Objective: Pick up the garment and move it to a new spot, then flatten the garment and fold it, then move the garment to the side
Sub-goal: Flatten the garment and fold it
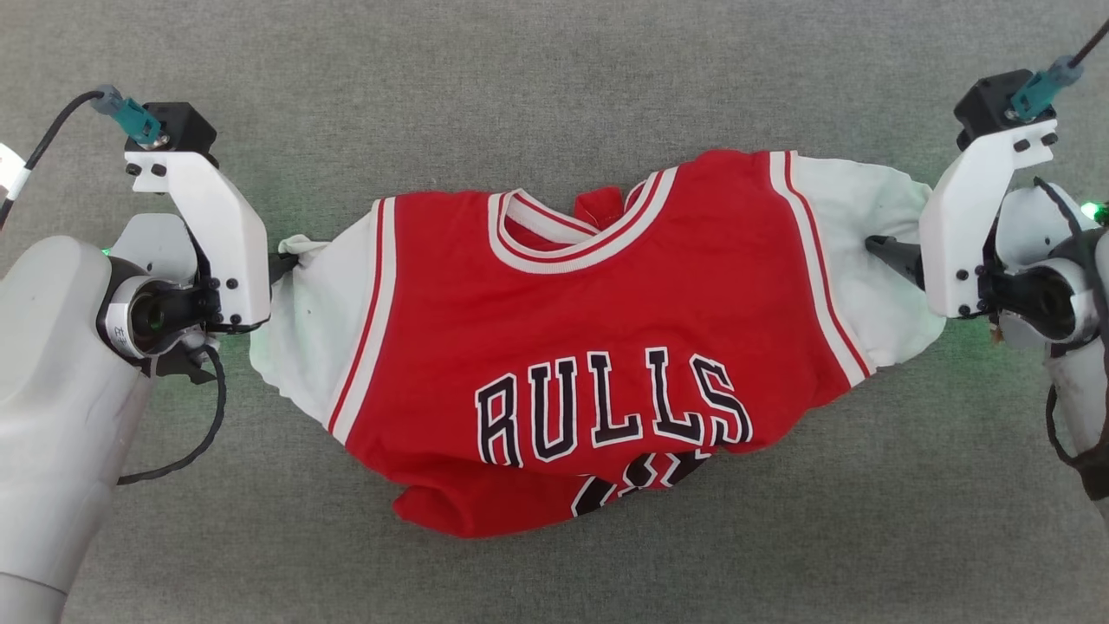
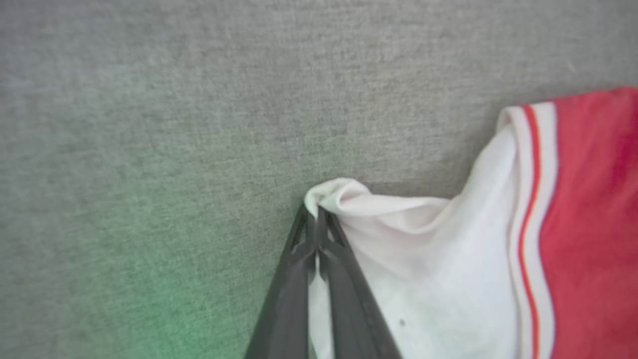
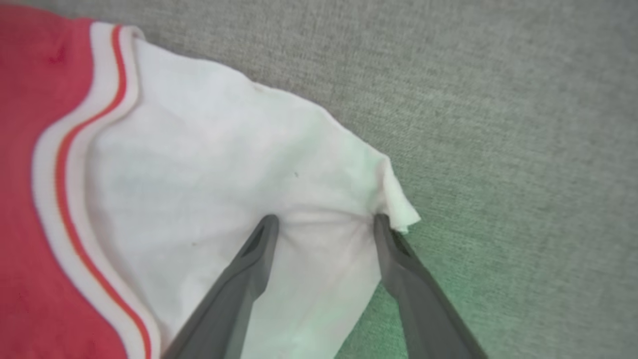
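My left gripper (image 2: 315, 215) is clamped on the garment (image 1: 598, 347): its two dark fingers are pressed together on a bunched tip of the white sleeve (image 2: 349, 194) on my left side, and the fabric folds over their tips. My right gripper (image 3: 326, 222) has its fingers spread apart, the tips pressing into the other white sleeve (image 3: 224, 164) near its outer corner, with puckered cloth stretched between them; the jaws are not closed on it. The garment lies on the grey fabric-covered surface (image 1: 554, 78), about midway between my two arms in the head view. Its collar is turned toward the far side and its hem toward me. The red front faces up, with black, white-outlined lettering (image 1: 611, 407) across the chest. Below that, the lower part is rumpled and folded under, so the numbers show only in part. White-and-red striped trim runs along both armholes and around the neck. Both sleeves are pulled outward toward my grippers, and a green glow falls on the surface beside each wrist.
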Robot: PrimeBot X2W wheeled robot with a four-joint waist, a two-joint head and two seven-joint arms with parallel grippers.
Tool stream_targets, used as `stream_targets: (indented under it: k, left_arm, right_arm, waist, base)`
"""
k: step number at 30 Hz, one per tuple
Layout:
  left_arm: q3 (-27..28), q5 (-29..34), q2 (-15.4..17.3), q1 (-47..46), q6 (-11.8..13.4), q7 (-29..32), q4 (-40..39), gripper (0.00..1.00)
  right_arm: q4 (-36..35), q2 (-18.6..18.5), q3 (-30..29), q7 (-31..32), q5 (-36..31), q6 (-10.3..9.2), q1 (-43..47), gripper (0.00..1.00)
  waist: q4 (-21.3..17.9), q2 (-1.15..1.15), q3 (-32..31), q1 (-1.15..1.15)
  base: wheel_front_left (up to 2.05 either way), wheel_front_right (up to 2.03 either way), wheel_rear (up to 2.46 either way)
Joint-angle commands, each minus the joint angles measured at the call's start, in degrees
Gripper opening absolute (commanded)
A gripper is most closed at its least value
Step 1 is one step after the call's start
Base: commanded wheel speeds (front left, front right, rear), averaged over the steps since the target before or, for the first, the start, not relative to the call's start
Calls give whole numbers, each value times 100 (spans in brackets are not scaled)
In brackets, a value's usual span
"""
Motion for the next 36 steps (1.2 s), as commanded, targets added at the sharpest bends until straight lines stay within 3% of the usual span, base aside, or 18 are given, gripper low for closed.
stream_targets:
  k: [1, 7, 13, 27, 36]
  left_arm:
    - [-182, -52, -356, 252, -5, -20, 183, 0]
    - [37, -60, -224, -44, 48, -295, 99, 0]
    - [177, 27, 70, -260, -51, -508, -298, 0]
    - [341, 213, 573, -755, 86, -353, -1611, 0]
    - [483, 268, 712, -1220, 273, -195, -1958, 0]
  right_arm:
    - [454, 343, 241, 276, 213, 33, 575, 0]
    - [54, 274, -191, -331, 577, 31, 96, 0]
    - [-484, 25, -339, -708, 942, 11, -12, 0]
    - [-1829, -343, -469, -792, 1368, 11, -332, 0]
    - [-2228, -317, -590, -721, 1501, 11, -874, 0]
  waist:
    - [15, -1, -13, 0]
    - [3, -1, -234, 0]
    - [-48, -1, -697, 0]
    - [-93, -1, -1803, 0]
    - [-125, -1, -2284, 0]
  base:
    - [0, 0, 0]
    - [0, 0, 0]
    - [0, 0, 0]
    - [0, 0, 0]
    - [0, 0, 0]
